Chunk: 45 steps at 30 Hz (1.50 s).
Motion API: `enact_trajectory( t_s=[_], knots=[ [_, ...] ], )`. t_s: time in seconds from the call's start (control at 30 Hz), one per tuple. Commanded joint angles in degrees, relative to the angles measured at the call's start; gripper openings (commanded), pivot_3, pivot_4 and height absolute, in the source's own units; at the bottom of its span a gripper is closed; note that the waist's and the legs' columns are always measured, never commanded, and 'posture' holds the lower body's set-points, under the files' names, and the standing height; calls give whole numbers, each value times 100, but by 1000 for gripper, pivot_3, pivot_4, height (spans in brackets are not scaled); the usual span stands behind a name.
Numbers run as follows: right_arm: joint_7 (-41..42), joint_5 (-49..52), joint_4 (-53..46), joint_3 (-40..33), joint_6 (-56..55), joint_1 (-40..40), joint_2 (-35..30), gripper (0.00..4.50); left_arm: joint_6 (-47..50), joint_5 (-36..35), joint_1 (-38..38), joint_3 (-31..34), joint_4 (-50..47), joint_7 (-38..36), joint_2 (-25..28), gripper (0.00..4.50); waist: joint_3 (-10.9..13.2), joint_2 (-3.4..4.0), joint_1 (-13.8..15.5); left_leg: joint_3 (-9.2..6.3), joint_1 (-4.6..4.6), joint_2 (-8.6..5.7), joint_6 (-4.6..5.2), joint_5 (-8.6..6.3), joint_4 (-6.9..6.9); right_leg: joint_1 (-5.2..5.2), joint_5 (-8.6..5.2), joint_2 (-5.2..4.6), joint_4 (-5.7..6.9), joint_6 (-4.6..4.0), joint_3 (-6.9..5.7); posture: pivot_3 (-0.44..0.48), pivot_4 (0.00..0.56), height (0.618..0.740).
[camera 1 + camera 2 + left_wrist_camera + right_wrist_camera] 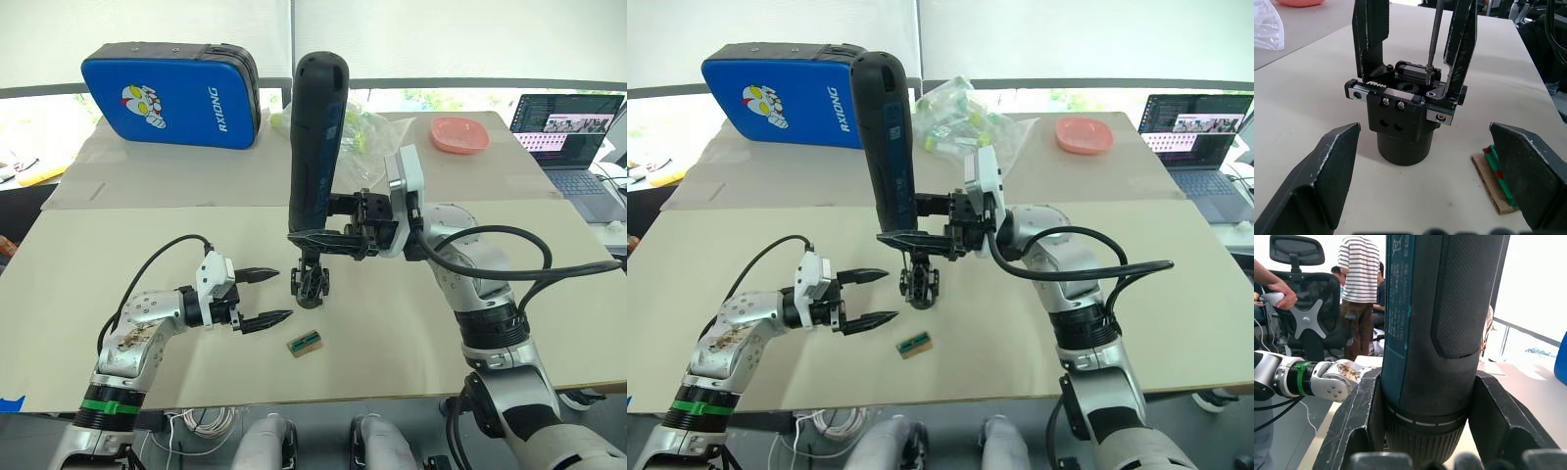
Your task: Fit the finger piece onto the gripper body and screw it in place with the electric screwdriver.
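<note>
The right gripper (pixel 328 241) clamps the upright electric screwdriver (pixel 315 137), its bit seemingly in the gripper body (pixel 1403 120). Beside the body: the spread, empty left gripper (pixel 266 296) and a tan-and-green block (pixel 306 343).

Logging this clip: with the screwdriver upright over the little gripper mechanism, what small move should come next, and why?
Probably a slight press straight down. The right gripper is shut on the thick matte-black electric screwdriver, held upright, and its thin metal bit already reaches into the top of the small black gripper body. The left gripper hangs open beside it, not touching.
</note>
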Motion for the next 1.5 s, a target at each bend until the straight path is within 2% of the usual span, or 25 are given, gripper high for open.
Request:
enact_trajectory(
  t_s=[0.03, 1.5],
  knots=[
    [25, 32, -142, -121, -222, -30, 28, 1966, -48, -53, 33, 25, -213, 15, -12, 4500, 0, 0, 0, 0, 0, 0, 0, 0, 0, 0, 0, 0, 0, 0, 0, 0, 150, 740],
    [-14, 32, -122, -111, -89, 62, 126, 1966, -49, 10, 155, 8, -291, 32, 36, 4500, 0, 0, -15, -1, 0, 0, -1, 1, 0, 0, 0, 0, 1, 0, 0, 0, 150, 740]
  ],
)
